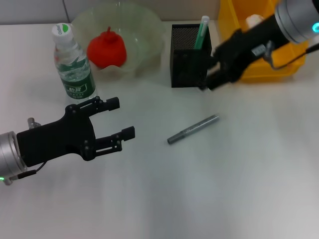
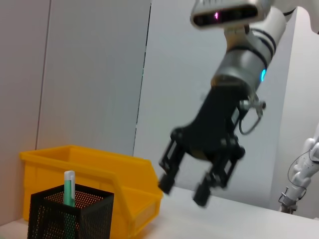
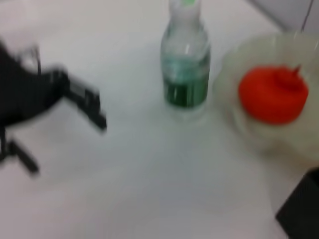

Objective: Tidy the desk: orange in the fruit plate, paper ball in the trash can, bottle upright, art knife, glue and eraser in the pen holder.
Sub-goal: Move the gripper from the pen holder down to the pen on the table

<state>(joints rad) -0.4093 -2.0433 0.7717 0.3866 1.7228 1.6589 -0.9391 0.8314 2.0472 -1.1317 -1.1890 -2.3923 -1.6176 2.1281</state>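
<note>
right gripper (image 1: pixel 208 79), open and empty, hangs beside the pen holder (image 1: pixel 189 57); grey stick (image 1: pixel 193 129) lies nearby.

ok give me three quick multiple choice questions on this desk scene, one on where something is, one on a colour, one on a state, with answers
1. Where is the orange?
A. in the fruit plate
B. in the trash can
C. loose on the table

2. What colour is the stick standing in the pen holder?
A. red
B. green
C. yellow

3. How is the bottle standing?
A. on its side
B. upside down
C. upright, cap on top

Answers:
1. A, the red-orange fruit sits inside the pale-green bowl.
2. B, the green stick pokes out above the black mesh rim.
3. C, its white cap points up beside the fruit plate.
</note>
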